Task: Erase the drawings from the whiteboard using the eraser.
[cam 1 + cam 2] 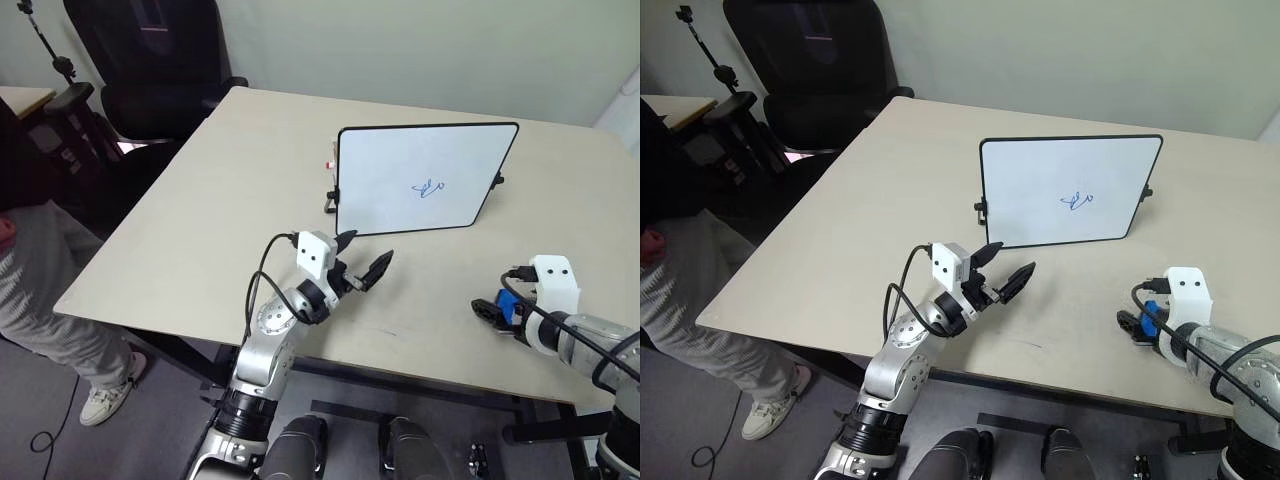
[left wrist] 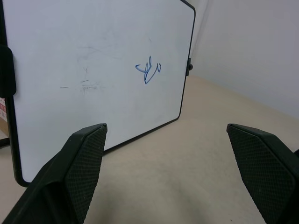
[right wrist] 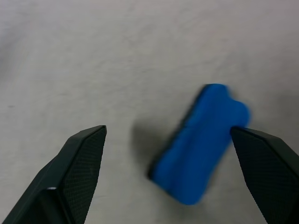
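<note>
**Eraser on table between spread right fingers; drawing intact on board**

While the small bright blue block eraser [image 3: 201, 144] lies flat on the pale beige tabletop [image 1: 200, 200] near the front right edge, the right gripper [image 3: 170, 175] stands over it with its two black fingers spread wide. The eraser sits between the fingers, close against one of them; whether that finger touches it cannot be told. No pinch is made on it.

The left gripper [image 1: 362, 262] is held above the table at the near centre, fingers likewise spread apart and gripping nothing, pointing toward the board.

The rectangular white whiteboard [image 1: 400, 175] with thin black frame and rounded corners stands upright, leaning slightly back on its small black feet, at the middle of the table, beyond both grippers and well apart from the eraser. The small blue looping marker drawing [image 1: 428, 187] remains on its face, right of centre. Faint grey smudges show on the white surface to the left of the drawing.

A black office chair [image 1: 150, 60] stands past the far left corner. A person's grey-trousered leg [image 1: 50, 310] and white shoe are at the left of the table.
</note>
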